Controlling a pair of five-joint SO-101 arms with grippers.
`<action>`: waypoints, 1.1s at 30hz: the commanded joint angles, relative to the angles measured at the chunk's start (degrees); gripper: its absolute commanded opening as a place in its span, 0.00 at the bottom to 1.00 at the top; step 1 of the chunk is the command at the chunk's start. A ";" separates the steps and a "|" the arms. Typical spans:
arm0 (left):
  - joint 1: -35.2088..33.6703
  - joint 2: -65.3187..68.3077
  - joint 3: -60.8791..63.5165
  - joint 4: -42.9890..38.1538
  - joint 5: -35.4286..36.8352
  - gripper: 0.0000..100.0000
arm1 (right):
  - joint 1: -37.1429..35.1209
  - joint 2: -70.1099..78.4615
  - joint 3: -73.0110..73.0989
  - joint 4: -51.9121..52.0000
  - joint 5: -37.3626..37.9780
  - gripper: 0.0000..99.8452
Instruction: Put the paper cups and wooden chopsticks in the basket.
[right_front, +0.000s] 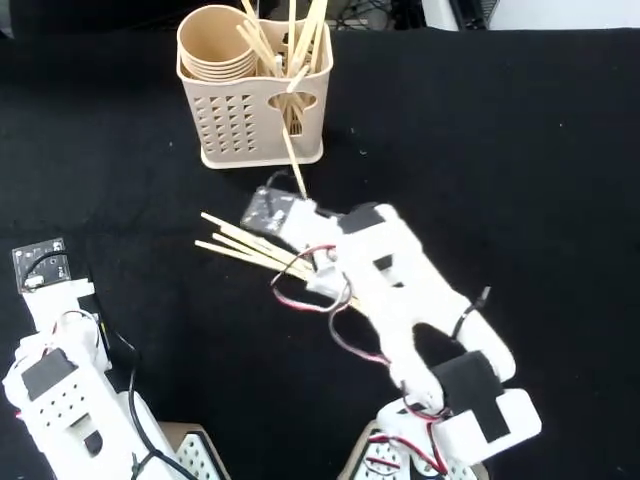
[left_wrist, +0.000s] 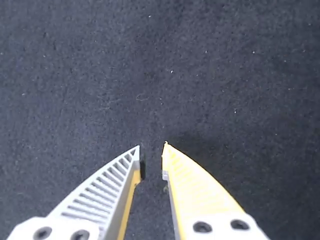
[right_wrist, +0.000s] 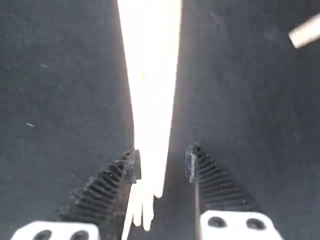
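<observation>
Wooden chopsticks (right_front: 240, 245), a loose bundle, lie flat on the black-covered table (right_front: 520, 150) in front of the basket (right_front: 240, 120), fanned slightly at their free ends. Their other ends run under the right arm (right_front: 420, 300).

Right wrist view: the right end effector (right_wrist: 162, 157) is partly open and straddles the bundle (right_wrist: 150, 100). The sticks pass between the jaws, close against one finger (right_wrist: 122, 172) with a clear gap to the other. It has not closed on them.

The cream perforated basket stands upright at the far edge of the table. Stacked paper cups (right_front: 215, 45) sit in one compartment, and more chopsticks (right_front: 295, 40) stand upright in the one beside it. A single chopstick (right_front: 293, 160) slants down the basket's front wall, its lower end near the right arm's wrist.

The left end effector (left_wrist: 151, 152) hangs over bare black cloth with only a narrow gap between its tips and nothing held. The left arm (right_front: 55, 390) is at the near corner of the table, well apart from the bundle and the basket.
</observation>
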 joint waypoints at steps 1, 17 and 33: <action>0.04 -0.70 -1.98 0.00 0.18 0.09 | -3.96 -2.24 -0.57 -3.16 -3.16 0.23; 0.04 -0.70 -1.98 -0.09 0.18 0.09 | -4.40 18.15 -14.46 -2.20 -5.45 0.19; 0.04 -0.70 -2.33 -0.09 0.18 0.09 | -4.22 18.33 -14.73 -2.11 -5.54 0.01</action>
